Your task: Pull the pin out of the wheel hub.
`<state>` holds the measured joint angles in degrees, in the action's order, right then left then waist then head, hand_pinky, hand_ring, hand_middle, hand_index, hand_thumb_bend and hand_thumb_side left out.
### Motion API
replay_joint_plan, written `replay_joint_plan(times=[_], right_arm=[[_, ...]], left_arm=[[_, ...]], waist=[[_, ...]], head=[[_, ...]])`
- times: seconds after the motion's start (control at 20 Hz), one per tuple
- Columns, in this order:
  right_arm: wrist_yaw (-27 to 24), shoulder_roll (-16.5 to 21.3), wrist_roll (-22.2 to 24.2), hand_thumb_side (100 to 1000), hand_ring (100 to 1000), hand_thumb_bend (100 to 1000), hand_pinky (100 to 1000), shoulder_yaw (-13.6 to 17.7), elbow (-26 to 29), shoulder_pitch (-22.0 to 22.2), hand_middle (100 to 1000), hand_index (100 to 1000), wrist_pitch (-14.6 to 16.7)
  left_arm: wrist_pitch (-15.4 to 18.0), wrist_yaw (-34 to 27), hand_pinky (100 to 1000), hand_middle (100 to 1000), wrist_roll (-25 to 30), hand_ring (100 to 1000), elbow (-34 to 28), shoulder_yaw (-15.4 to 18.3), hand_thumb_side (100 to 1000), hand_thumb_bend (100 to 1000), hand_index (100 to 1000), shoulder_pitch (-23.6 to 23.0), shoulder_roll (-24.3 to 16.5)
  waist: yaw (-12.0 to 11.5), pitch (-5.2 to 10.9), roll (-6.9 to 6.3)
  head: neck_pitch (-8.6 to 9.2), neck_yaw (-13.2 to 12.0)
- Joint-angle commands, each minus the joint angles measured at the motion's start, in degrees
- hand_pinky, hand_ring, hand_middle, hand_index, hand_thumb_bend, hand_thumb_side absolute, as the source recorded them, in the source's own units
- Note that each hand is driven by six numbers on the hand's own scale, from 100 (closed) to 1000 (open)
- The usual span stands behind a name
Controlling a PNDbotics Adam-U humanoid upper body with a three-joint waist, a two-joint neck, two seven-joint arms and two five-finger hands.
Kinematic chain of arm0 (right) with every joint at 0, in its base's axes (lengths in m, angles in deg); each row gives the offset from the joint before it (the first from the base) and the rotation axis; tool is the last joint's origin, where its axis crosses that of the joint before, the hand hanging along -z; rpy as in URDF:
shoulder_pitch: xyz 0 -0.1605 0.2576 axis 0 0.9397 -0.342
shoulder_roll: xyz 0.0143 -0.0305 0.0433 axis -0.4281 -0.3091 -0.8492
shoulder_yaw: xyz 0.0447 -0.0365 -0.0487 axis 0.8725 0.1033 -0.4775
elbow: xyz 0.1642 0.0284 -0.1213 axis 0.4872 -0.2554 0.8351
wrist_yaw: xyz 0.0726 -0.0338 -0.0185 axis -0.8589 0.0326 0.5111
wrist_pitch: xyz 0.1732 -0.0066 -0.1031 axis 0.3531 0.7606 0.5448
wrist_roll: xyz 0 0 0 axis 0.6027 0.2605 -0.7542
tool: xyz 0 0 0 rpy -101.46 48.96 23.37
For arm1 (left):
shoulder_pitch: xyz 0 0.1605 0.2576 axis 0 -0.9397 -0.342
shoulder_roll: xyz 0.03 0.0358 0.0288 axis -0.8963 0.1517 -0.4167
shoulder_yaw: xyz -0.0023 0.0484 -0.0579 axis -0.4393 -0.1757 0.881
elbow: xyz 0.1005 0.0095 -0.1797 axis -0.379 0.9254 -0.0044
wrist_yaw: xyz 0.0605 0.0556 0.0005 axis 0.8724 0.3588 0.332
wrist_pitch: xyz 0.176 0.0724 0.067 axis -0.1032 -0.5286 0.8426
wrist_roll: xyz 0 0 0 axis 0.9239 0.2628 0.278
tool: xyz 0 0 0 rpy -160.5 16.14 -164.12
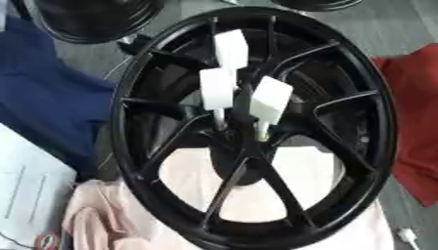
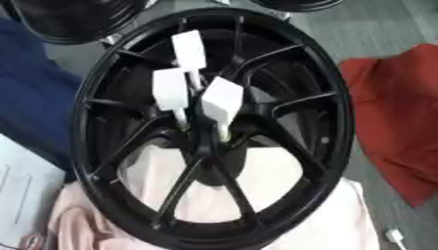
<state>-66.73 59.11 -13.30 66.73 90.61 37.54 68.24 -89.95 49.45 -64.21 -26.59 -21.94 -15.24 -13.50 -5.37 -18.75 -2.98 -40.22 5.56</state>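
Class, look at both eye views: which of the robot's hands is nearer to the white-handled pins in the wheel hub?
Neither can be ranked: no robot hand shows in either view. Three white-handled pins stand in the hub of the black wheel, with nothing touching them.

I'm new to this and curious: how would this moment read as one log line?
wheel hub: black, lying over pink cloth | pins: three white-handled, standing in hub | hands: none in view

Grey floor (image 1: 376, 29) under blue cloth (image 1: 43, 93), red cloth (image 2: 398, 122) and pink cloth (image 1: 111, 215)
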Motion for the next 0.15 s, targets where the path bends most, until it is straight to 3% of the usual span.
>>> replay_joint_plan(times=[0.05, 0.15], right_arm=[[-2.65, -0.2, 1.27, 502, 731, 198, 762, -2.3, 3.67, -2.69, 683, 727, -2.39], [-3.79, -1.94, 1.96, 508, 727, 179, 758, -3.84, 4.59, -4.42, 676, 721, -4.05]], left_arm=[[0.06, 0.25, 716, 629, 0.29, 713, -1.46, 0.08, 486, 664, 726, 0.62, -1.5], [0.05, 0.26, 715, 629, 0.39, 713, -1.51, -0.02, 486, 664, 726, 0.77, -1.43]], waist=[[-0.19, 1.58, 0.32], [-0.35, 1.58, 0.33]], head=[[0.26, 0.36], [0.36, 0.43]])
